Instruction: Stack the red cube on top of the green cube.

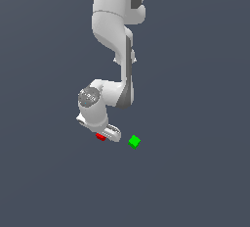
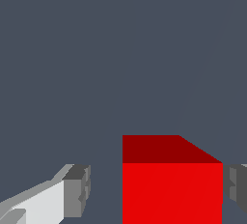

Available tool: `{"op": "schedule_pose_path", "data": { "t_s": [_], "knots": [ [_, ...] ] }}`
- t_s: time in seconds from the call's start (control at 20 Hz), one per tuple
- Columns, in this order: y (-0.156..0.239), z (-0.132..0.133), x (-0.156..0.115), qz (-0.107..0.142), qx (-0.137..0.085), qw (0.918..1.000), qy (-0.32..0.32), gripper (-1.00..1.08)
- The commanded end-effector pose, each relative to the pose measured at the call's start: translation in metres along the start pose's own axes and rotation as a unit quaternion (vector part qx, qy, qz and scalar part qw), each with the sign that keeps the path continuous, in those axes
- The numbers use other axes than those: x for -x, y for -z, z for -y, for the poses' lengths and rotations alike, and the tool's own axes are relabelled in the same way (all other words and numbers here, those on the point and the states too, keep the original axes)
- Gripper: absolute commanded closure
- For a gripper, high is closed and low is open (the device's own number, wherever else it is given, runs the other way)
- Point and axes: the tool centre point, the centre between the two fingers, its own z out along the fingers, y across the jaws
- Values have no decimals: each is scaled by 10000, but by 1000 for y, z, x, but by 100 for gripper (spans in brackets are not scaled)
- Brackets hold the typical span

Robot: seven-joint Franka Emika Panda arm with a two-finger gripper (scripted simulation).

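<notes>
- My jaws stand open around the red cube — one finger apart from it, the other just beside its far face.
- The red cube sits on the table, partly hidden beneath my wrist.
- The green cube lies near the red cube, toward the exterior view's right.

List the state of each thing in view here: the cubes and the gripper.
red cube: on the surface, between the open jaws, one side gapped, not lifted.
green cube: on the surface, apart, nothing stacked on it.
gripper: lowered around the red cube, jaws open.
</notes>
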Motion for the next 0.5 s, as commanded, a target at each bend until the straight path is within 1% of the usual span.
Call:
{"op": "schedule_pose_path", "data": {
  "t_s": [0.0,0.05,0.1,0.45],
  "knots": [
    [-2,0,-1,-9,-3,10000,0,-92],
    [-2,0,-1,-9,-3,10000,0,-92],
    [-2,0,-1,-9,-3,10000,0,108],
    [-2,0,-1,-9,-3,10000,0,108]
  ]
}}
